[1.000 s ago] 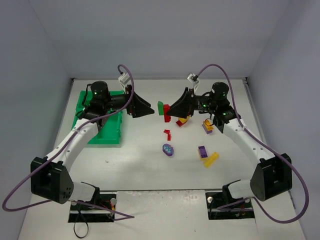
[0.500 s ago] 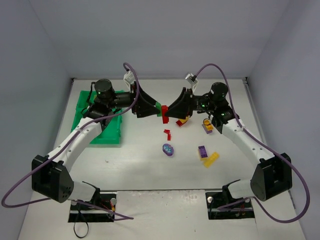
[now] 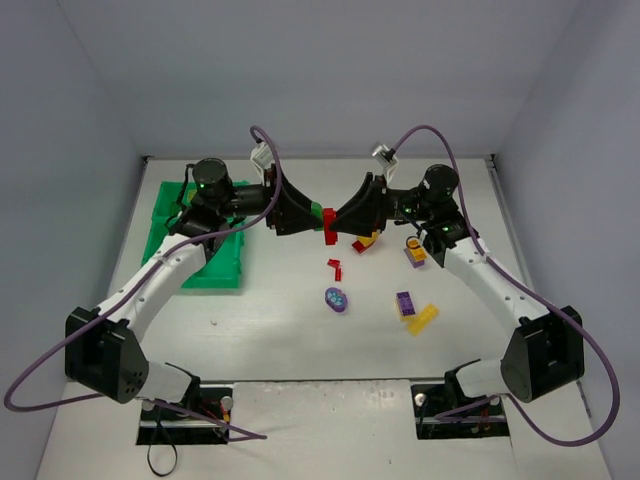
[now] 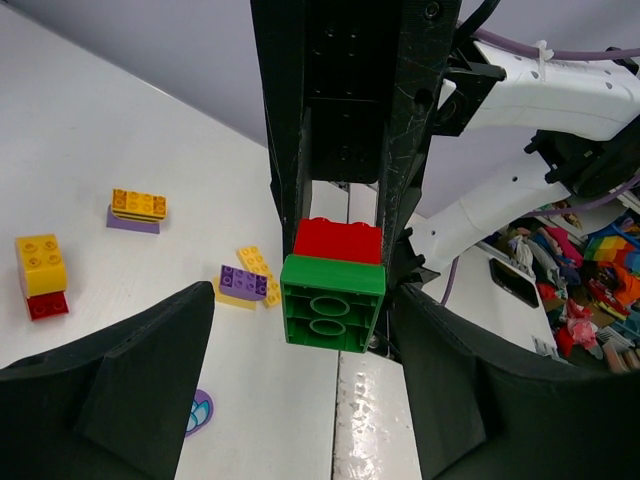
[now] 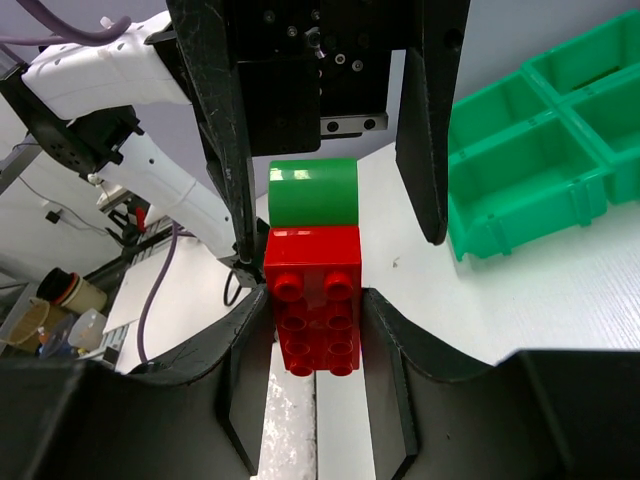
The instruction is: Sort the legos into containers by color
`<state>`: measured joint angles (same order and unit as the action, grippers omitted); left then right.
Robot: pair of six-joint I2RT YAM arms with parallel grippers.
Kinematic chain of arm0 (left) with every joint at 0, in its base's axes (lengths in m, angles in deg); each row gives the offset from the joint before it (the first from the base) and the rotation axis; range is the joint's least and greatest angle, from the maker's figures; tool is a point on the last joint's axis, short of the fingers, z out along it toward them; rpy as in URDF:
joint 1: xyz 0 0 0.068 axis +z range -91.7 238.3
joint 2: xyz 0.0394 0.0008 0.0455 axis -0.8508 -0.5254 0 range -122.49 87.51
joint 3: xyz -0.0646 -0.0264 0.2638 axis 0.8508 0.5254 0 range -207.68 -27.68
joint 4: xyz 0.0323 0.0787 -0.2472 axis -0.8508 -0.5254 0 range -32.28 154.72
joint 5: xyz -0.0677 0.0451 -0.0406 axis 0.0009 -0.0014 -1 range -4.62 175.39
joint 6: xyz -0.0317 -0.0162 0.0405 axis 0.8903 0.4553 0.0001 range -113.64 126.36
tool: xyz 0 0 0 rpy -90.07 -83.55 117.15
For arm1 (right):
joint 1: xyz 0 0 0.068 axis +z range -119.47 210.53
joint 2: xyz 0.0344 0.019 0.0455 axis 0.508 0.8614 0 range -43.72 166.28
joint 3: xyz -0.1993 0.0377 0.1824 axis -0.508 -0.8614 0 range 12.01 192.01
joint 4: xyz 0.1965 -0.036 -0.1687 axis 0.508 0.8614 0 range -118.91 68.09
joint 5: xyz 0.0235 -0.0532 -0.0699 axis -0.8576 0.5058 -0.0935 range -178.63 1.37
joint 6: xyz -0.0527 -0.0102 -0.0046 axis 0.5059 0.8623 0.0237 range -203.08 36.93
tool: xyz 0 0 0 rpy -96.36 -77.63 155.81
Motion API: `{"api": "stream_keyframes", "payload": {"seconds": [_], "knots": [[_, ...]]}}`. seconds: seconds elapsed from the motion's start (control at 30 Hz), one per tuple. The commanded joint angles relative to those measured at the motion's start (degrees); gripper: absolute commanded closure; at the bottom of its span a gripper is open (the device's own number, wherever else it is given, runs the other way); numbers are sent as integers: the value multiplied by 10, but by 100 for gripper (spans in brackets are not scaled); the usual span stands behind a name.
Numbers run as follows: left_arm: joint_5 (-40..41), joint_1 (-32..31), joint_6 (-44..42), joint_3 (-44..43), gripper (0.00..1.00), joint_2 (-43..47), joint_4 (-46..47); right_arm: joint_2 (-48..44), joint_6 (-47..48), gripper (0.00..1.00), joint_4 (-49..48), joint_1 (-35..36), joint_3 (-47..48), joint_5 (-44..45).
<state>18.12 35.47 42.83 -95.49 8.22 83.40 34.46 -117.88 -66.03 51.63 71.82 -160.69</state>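
red brick (image 5: pixel 312 300) and green brick (image 5: pixel 314 192) are joined end to end and held off the bench (image 3: pixel 270 340), beside the green tray (image 3: pixel 215 265) on its right-arm side. right hand (image 5: pixel 312 335) is clamped on the red brick. left hand (image 4: pixel 300 300) is spread around the green brick, fingers clear of it. purple oval piece (image 3: pixel 337 299) lies on the bench, farther from the tray.

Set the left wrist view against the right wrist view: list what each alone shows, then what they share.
Only the left wrist: loose bricks, a yellow-on-red stack, an orange-on-purple pair, a purple-on-yellow pair and an edge of the oval purple piece. Only the right wrist: the green tray. Both: the red brick joined to the green brick, right jaws shut on the red, left jaws open around the green.
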Motion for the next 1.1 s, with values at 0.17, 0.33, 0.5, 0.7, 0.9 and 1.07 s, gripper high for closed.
{"api": "stream_keyframes", "payload": {"seconds": [0.17, 0.33, 0.5, 0.7, 0.9, 1.07], "knots": [[-12, -6, 2, -43, 44, -4, 49, -3, -11, 100, -67, 6, 27, -14], [-10, -7, 1, -44, 67, -8, 51, -4, -9, 100, -68, 6, 27, -14], [-14, -6, -2, -50, 100, -9, 50, -6, -3, 100, -67, 4, 21, -15], [-35, 9, -4, -48, 100, -7, 48, -13, 6, 100, -63, -23, -3, -19], [-66, 51, 1, -28, 100, -8, 49, -18, 12, 100, -68, -65, -20, -31], [-70, 96, -1, -9, 100, -5, 44, -12, 25, 100, -55, -98, -22, -38]]}}
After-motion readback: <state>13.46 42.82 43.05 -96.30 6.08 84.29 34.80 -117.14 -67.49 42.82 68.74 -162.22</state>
